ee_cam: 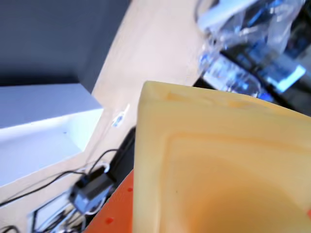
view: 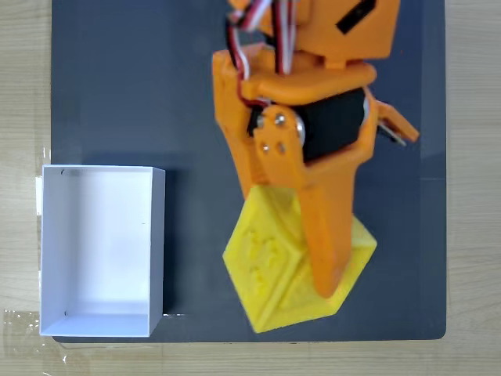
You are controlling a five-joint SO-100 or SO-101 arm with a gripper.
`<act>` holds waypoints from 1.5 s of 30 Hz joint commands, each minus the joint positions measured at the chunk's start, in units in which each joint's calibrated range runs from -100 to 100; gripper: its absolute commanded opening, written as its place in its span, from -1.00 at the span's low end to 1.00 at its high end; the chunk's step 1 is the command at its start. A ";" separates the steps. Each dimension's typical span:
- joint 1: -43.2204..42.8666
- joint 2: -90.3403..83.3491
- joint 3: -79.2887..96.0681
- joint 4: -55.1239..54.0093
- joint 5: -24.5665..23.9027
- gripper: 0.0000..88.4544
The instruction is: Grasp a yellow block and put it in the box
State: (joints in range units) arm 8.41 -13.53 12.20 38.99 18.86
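We see the yellow block [view: 270, 266] held in the orange gripper [view: 313, 258], raised over the dark mat [view: 117, 86] in the fixed view. The cube is turned so that one corner points toward the lower edge of that view, and its embossed faces slant left and right of that corner. As a cube it shows no clear long axis; we cannot tell which way its stud faces. One orange finger [view: 325, 235] lies across the block's upper face, running from the gripper body down to near the lower corner, and the jaws are closed on the block's sides.

In the wrist view the yellow block [ee_cam: 218, 170] looms close to the lens, blurred, with a shallow recessed panel on the face we see, and a strip of orange gripper [ee_cam: 114, 208] beneath its lower left edge.

The box [view: 102, 251], white and open-topped, rests to the left of the block in the fixed view, well apart from it, its long side running up and down the picture, straddling the mat's lower left corner and the pale wooden table [view: 23, 94]. In the wrist view the box [ee_cam: 43, 131] sits at left, with cables [ee_cam: 90, 187] below it.
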 commanded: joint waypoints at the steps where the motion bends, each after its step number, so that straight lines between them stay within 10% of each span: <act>1: 7.41 -2.74 -3.19 -6.00 -5.11 -0.52; 12: 20.80 8.36 -6.00 -6.35 -7.63 -0.52; 45: 25.26 35.73 -21.56 -5.57 -8.00 -0.50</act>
State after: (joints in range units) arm 33.87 23.05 -5.51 33.79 10.72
